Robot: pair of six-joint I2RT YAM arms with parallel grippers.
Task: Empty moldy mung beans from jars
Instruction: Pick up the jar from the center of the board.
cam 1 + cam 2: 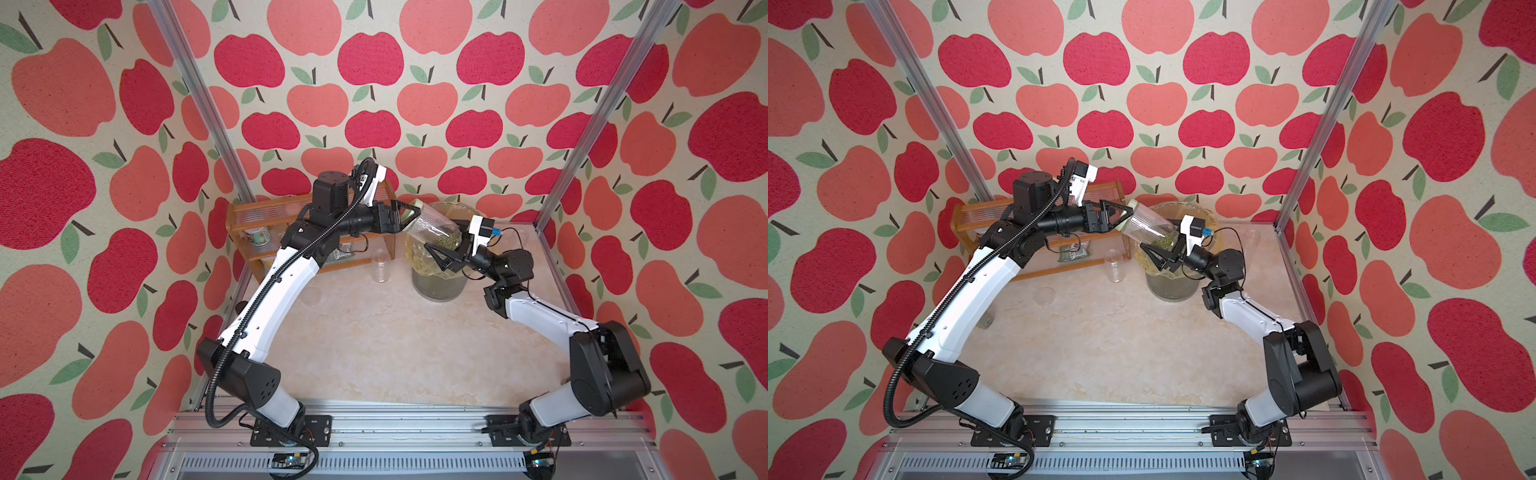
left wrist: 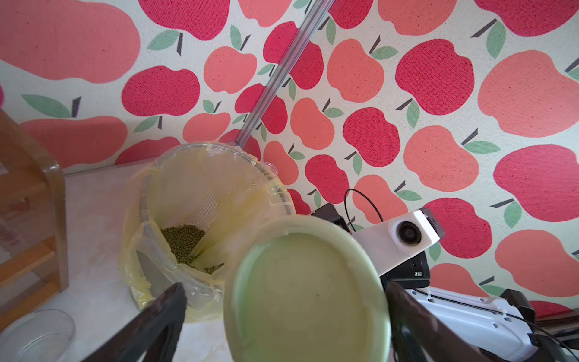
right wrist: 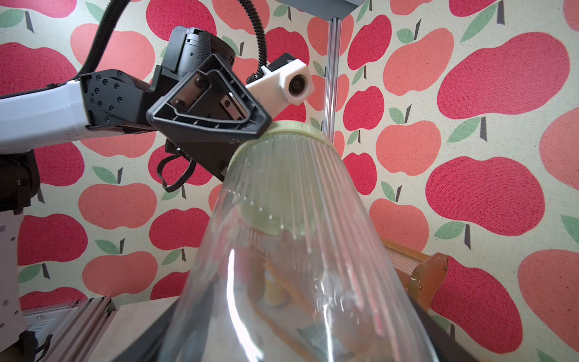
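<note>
Some mung beans [image 2: 183,241] are seen in the lined bin [image 2: 266,175], an emptied jar [image 1: 380,266] nearby. The ribbed jar [image 1: 432,226] — seemingly still lidded, beans inside — is held tilted over the bin by the right tool [image 1: 441,257]; the left tool [image 1: 410,219] is spread wide around its lid [image 2: 307,297].

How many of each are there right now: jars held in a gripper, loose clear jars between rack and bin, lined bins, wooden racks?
Ribbed glass jar, lidded, held: 1
Bag-lined bin: 1
Wooden rack: 1
Clear jar, empty, between rack and bin: 1
Total: 4
</note>
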